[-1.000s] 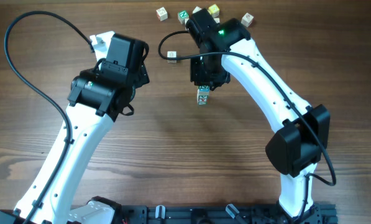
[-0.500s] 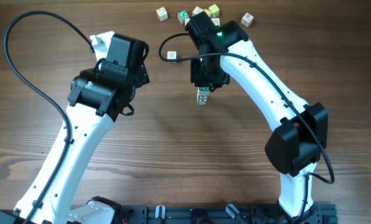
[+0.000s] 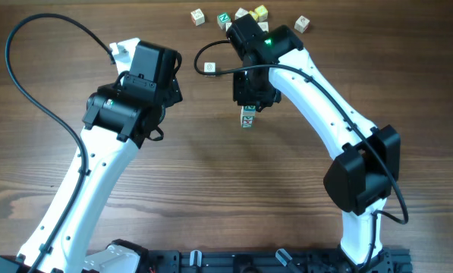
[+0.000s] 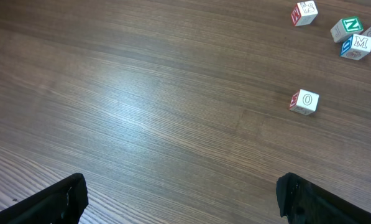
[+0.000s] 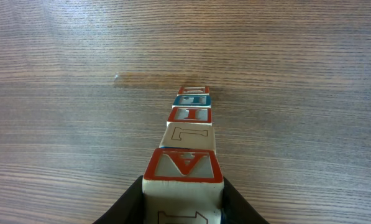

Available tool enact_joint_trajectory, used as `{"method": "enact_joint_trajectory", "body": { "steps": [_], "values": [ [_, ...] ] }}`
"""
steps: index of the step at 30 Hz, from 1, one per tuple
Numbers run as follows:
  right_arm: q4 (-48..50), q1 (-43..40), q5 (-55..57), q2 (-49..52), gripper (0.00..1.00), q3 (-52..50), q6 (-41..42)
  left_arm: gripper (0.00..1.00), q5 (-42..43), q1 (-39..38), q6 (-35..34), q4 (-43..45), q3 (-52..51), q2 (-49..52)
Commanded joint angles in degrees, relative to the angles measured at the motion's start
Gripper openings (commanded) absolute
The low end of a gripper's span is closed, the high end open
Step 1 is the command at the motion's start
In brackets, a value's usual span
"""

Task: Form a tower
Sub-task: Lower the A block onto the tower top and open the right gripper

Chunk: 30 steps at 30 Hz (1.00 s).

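Observation:
The tower [image 3: 247,117] is a narrow column of whitish letter cubes standing mid-table. In the right wrist view I look down its length: the top cube [image 5: 184,167] shows a red-framed A, and lower cubes [image 5: 189,114] show red and blue frames. My right gripper [image 5: 184,200] hangs over the tower [image 5: 186,134], its black fingers [image 5: 130,202] pressed against both sides of the top cube. In the overhead view the right gripper [image 3: 252,101] hides the tower's top. My left gripper [image 4: 182,199] stands wide open above bare wood, far left of the tower, holding nothing.
A single O cube [image 3: 209,67] lies left of the right arm and also shows as a lone cube [image 4: 305,101] in the left wrist view. Several loose cubes [image 3: 224,18] are scattered along the table's back edge, among them a yellowish one [image 3: 261,12].

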Motion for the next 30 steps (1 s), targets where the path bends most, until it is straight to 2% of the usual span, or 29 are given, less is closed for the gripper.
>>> {"method": "enact_joint_trajectory", "body": {
  "steps": [1, 19, 21, 24, 30],
  "values": [
    [0.1, 0.3, 1.2, 1.0, 0.32, -0.2, 0.8, 1.00, -0.2, 0.3, 0.7, 0.1, 0.1, -0.3],
    [0.0, 0.3, 1.2, 1.0, 0.37, -0.2, 0.9, 1.00, -0.2, 0.3, 0.6, 0.1, 0.1, -0.3],
    [0.1, 0.3, 1.2, 1.0, 0.44, -0.2, 0.9, 1.00, -0.2, 0.3, 0.7, 0.1, 0.1, -0.3],
    [0.3, 0.3, 1.2, 1.0, 0.48, -0.2, 0.9, 1.00, -0.2, 0.3, 0.6, 0.1, 0.1, -0.3],
    [0.8, 0.3, 1.2, 1.0, 0.50, -0.2, 0.9, 1.00, -0.2, 0.3, 0.6, 0.1, 0.1, -0.3]
  ]
}}
